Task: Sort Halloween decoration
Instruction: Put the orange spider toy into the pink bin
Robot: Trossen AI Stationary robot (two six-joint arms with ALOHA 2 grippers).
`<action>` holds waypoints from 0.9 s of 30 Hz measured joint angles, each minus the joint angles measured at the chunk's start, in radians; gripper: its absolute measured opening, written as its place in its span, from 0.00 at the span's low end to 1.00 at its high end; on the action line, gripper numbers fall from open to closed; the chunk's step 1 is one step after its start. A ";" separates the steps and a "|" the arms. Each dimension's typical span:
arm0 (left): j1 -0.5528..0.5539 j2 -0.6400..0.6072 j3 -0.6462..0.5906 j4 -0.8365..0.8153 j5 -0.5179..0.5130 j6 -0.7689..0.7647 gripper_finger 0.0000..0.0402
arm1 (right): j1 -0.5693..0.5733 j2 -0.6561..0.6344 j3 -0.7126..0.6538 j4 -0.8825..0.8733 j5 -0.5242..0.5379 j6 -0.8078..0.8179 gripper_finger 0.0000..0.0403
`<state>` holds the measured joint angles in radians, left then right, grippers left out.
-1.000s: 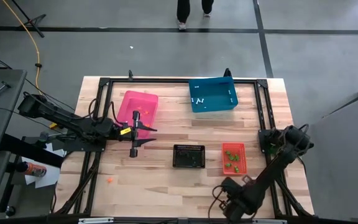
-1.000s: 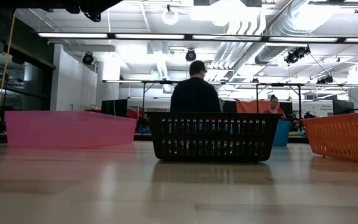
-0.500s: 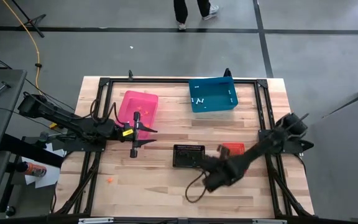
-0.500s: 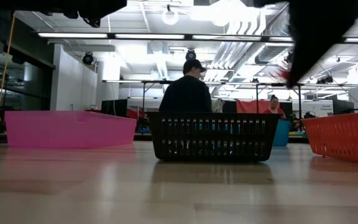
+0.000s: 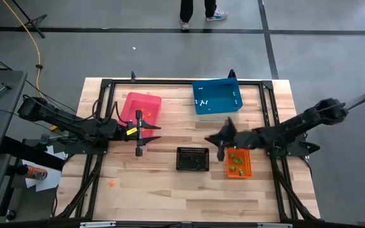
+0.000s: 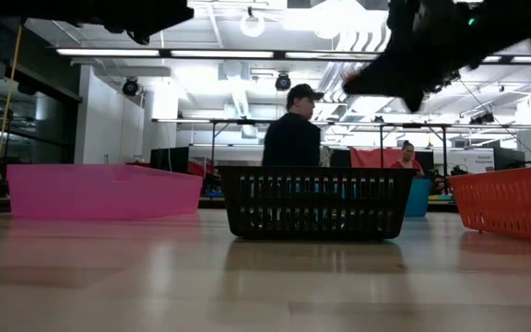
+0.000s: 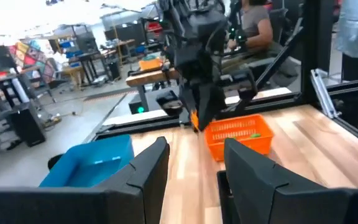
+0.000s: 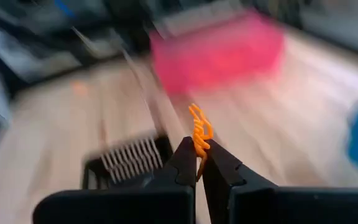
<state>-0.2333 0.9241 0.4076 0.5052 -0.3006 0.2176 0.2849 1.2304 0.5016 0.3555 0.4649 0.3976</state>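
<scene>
A small orange trinket [image 8: 199, 134] is pinched between the closed fingers of the right gripper [image 8: 199, 163], held in the air above the surface [image 5: 170, 190], between the black basket [image 5: 192, 159] and the red bin [image 5: 237, 162]. Green trinkets [image 5: 236, 161] lie in that red bin, white ones [image 5: 201, 101] in the blue bin [image 5: 217, 96]. The left gripper [image 7: 194, 165] hangs beside the pink bin [image 5: 140, 107], fingers apart and holding nothing. One orange piece [image 5: 111, 183] lies alone near the surface's left edge.
</scene>
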 joint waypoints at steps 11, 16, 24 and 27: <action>0.072 0.235 0.000 0.239 0.011 -0.050 0.35 | -0.258 0.150 -0.009 0.548 -0.432 -0.434 0.00; 0.076 0.319 -0.001 0.292 0.011 -0.063 0.36 | -0.257 0.257 0.078 0.544 -0.475 -0.482 0.00; 0.076 0.298 -0.001 0.304 0.011 -0.076 0.36 | -0.259 0.296 0.101 0.545 -0.476 -0.485 0.00; 0.076 0.299 -0.001 0.302 0.011 -0.075 0.36 | -0.259 0.296 0.101 0.548 -0.476 -0.485 0.00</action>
<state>-0.1574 1.2228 0.4068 0.8074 -0.2901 0.1423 0.0261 1.5265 0.6022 0.9032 -0.0109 -0.0872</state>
